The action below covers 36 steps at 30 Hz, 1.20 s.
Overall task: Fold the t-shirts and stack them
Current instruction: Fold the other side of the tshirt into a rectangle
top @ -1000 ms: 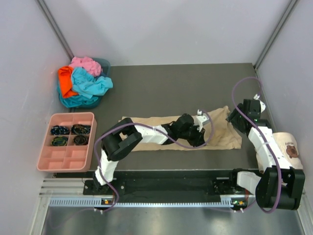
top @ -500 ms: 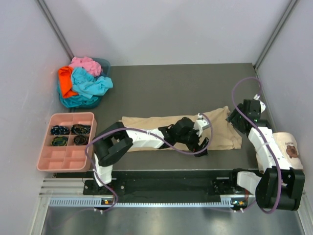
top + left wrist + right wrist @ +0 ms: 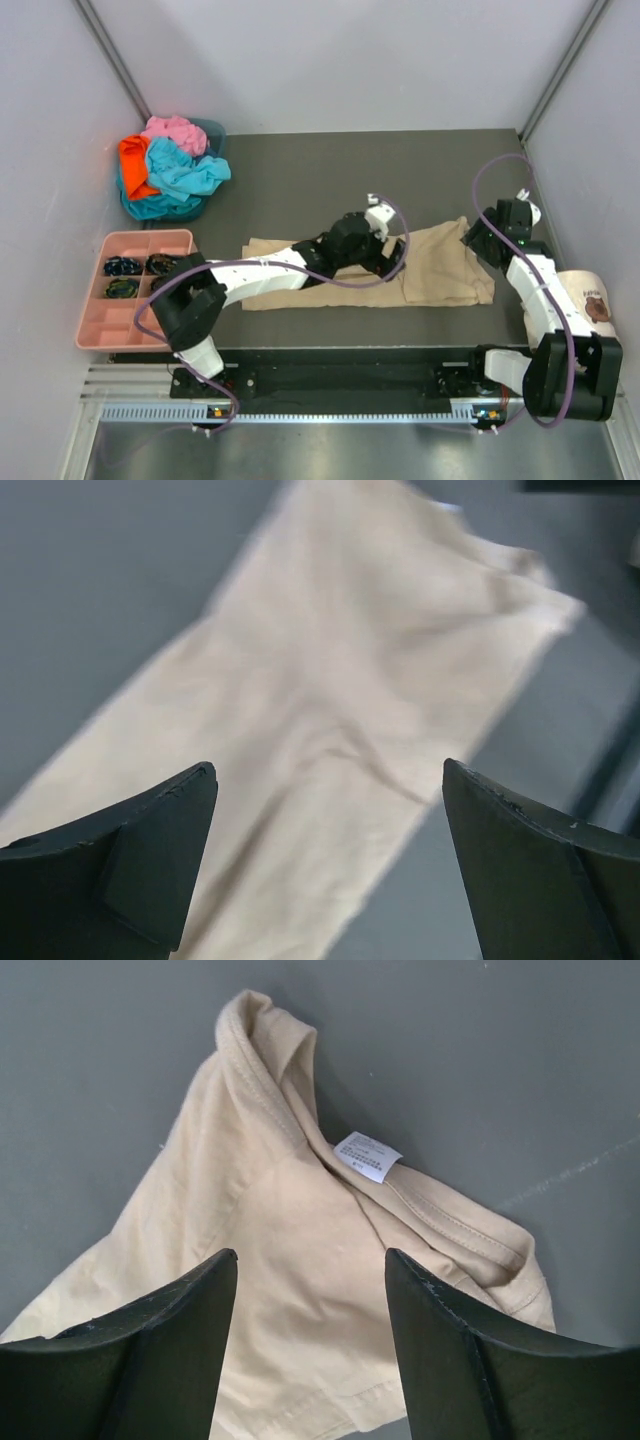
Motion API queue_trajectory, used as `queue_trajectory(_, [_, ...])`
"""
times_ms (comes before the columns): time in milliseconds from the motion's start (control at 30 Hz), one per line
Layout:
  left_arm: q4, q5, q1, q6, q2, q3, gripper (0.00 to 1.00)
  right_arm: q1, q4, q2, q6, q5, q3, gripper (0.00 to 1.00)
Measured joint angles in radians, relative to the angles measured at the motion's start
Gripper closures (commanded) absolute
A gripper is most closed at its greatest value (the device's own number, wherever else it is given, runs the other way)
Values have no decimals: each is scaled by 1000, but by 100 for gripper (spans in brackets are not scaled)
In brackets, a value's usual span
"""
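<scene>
A large tan t-shirt (image 3: 440, 272) lies as a long folded strip across the middle of the table. My left gripper (image 3: 390, 260) hovers over its middle, jaws wide open and empty; in the left wrist view the gripper (image 3: 328, 768) looks down on the tan cloth (image 3: 350, 670). At the shirt's right end, over the collar, my right gripper (image 3: 478, 240) also stands open and holds nothing. The right wrist view shows the gripper (image 3: 311, 1253) above the collar and its white label (image 3: 367, 1155). Turquoise (image 3: 185, 172), orange (image 3: 133, 162) and pink (image 3: 173, 130) t-shirts sit bunched at the back left.
The bunched shirts rest in a teal basket (image 3: 213, 130) in the back left corner. A pink compartment tray (image 3: 135, 325) with small dark items stands at the front left. A cream bag (image 3: 585, 295) lies by the right arm near the right wall.
My left gripper has opened, let go of the tan shirt, and drawn back from the front edge toward the shirt's middle. The right arm has stayed in place.
</scene>
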<state>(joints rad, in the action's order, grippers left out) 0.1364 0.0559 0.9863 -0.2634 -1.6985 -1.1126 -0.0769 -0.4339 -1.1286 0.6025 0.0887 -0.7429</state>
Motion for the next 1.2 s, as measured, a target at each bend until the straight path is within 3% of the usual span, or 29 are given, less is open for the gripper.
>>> queue_trajectory(300, [-58,-229,-201,-16,119,159,1,0,41,-225,28,17,-145,48])
queue_trajectory(500, [-84,-270,-286,-26,201,228,1,0,82,-375,51,23,-268,57])
queue_trajectory(1200, [-85,-293,-329,-26,253,297,1,0,98,-570,55,38,-347,65])
